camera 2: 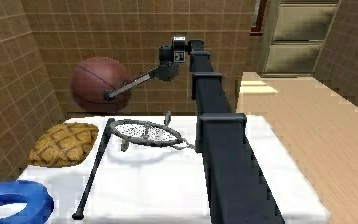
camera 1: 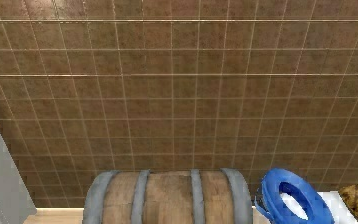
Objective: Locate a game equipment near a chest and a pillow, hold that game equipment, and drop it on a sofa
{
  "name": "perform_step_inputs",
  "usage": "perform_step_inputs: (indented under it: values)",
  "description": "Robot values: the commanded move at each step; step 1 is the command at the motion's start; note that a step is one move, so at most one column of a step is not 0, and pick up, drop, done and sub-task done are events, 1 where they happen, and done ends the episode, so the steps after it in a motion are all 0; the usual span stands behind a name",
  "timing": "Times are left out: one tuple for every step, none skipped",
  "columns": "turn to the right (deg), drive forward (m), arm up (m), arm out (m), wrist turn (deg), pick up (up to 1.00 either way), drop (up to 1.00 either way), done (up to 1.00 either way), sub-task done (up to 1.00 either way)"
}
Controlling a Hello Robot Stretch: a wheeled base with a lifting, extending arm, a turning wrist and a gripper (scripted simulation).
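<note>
The room is walled in brown tile, with a light wooden floor at two o'clock in the arm side view and a pale panelled cabinet standing beyond it at one o'clock. The working surface is a bed under a plain white sheet, which spreads across the lower half of that view. A dark reddish-brown basketball is held in the air by the claw at ten o'clock, above the bed close to the tiled wall. Just below it, at nine o'clock, lies a golden quilted pillow. A racket lies flat near the middle of the sheet, its netted head just left of the arm and a dark baseball bat running down toward seven o'clock. A blue ring rests on the sheet at eight o'clock. The arm reaches up from six o'clock, and the claw points leftward with its thin fingers ending against the ball's outline. How the fingers stand cannot be told, but the claw holds the basketball. In the forward view a wooden chest with a rounded lid and grey-blue bands stands at six o'clock against the wall.
</note>
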Motion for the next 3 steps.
perform_step_inputs:
  values:
    - [0.0,0.0,0.0,0.0,-45.0,0.0,0.0,0.0,0.0]
    - [0.0,0.0,0.0,0.0,-18.0,0.0,0.0,0.0,0.0]
    - [0.0,0.0,0.0,-0.46,0.0,0.0,0.0,0.0,0.0]
